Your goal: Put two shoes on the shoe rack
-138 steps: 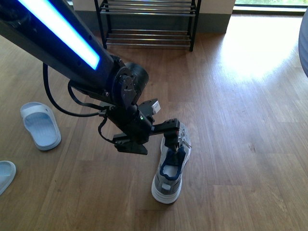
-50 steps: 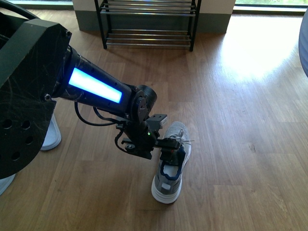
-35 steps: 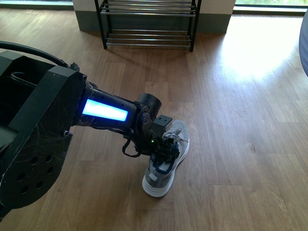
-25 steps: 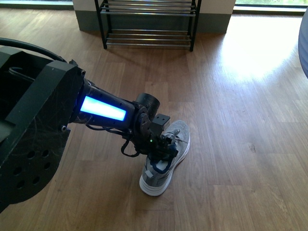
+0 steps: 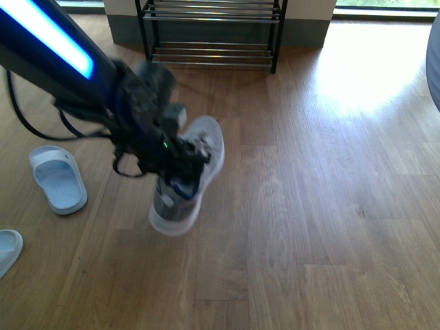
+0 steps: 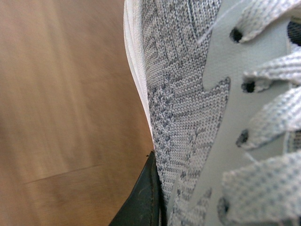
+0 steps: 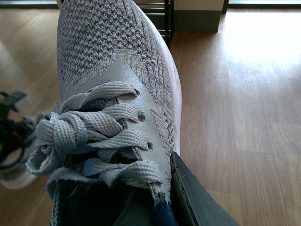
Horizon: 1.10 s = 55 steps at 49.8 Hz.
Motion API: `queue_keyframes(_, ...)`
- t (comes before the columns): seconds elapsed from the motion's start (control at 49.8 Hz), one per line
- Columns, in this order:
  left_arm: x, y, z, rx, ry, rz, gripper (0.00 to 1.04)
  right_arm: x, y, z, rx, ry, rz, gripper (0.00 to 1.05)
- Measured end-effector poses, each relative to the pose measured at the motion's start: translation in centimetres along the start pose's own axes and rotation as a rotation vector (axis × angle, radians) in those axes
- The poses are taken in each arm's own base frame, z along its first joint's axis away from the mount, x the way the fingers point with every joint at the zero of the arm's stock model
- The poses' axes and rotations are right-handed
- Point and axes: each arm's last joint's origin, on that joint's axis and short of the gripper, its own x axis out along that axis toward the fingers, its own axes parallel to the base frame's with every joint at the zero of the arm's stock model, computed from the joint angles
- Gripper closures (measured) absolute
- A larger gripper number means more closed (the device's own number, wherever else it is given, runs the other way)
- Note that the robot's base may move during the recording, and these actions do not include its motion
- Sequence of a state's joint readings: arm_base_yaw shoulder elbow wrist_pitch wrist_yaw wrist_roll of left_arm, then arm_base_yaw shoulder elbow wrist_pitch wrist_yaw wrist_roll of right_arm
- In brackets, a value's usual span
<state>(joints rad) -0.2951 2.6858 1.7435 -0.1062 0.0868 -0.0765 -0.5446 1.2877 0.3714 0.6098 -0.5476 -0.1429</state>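
My left gripper [image 5: 180, 167] is shut on a grey knit sneaker [image 5: 187, 180] at its navy collar. It holds the sneaker off the floor, toe tilted up toward the shoe rack [image 5: 210, 36]. In the left wrist view the sneaker's knit side [image 6: 188, 94] fills the right half of the frame, with one black finger [image 6: 141, 205] pressed against it. My right gripper [image 7: 141, 209] is shut on the second grey sneaker [image 7: 110, 61], with one dark finger [image 7: 197, 200] along its side. The right gripper is out of the front view. Two pale blue slides [image 5: 58, 180] [image 5: 7, 251] lie on the floor at the left.
The rack stands against the far wall; only its lower silver-barred tiers show. It also shows in the right wrist view [image 7: 164, 16]. Wooden floor [image 5: 323, 206] stretches between me and the rack. A dark rounded shape [image 5: 435, 62] sits at the right edge.
My left arm has lifted the sneaker off the floor and carried it left and toward the rack. The slides, hidden by the arm a moment ago, show again.
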Motion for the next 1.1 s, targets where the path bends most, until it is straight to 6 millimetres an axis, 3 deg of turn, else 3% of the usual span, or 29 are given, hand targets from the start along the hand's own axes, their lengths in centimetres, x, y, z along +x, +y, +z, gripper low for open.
queue_keyframes(0.1, -4.1, 0.9, 1.8, -0.022, -0.078, 0.049, 1.0, 0.0, 0.0, 0.0, 0.0, 0.0, 0.0, 1.03)
queue_keyframes(0.181, -8.8, 1.9, 3.2, -0.057, -0.161, 0.103, 1.0, 0.0, 0.0, 0.0, 0.0, 0.0, 0.0, 1.03)
queue_keyframes(0.221, -11.8, 2.5, 3.3, -0.072, -0.208, 0.14, 1.0, 0.0, 0.0, 0.0, 0.0, 0.0, 0.0, 1.03)
queue_keyframes(0.281, -14.4, 3.0, 2.9, -0.093, -0.236, 0.175, 1.0, 0.0, 0.0, 0.0, 0.0, 0.0, 0.0, 1.03)
queue_keyframes(0.462, -22.6, 4.3, -1.9, -0.152, -0.294, 0.316, 1.0, 0.0, 0.0, 0.0, 0.0, 0.0, 0.0, 1.03)
queue_keyframes(0.683, -32.8, 3.1, -8.6, -0.198, -0.511, 0.549, 1.0, 0.0, 0.0, 0.0, 0.0, 0.0, 0.0, 1.03)
queue_keyframes(0.843, -36.2, 2.1, -13.0, -0.284, -0.62, 0.617, 1.0, 0.0, 0.0, 0.0, 0.0, 0.0, 0.0, 1.03)
queue_keyframes(0.984, -37.4, 1.7, -17.6, -0.365, -0.665, 0.674, 1.0, 0.0, 0.0, 0.0, 0.0, 0.0, 0.0, 1.03)
queue_keyframes(1.104, -37.8, 1.5, -20.1, -0.387, -0.713, 0.762, 1.0, 0.0, 0.0, 0.0, 0.0, 0.0, 0.0, 1.03)
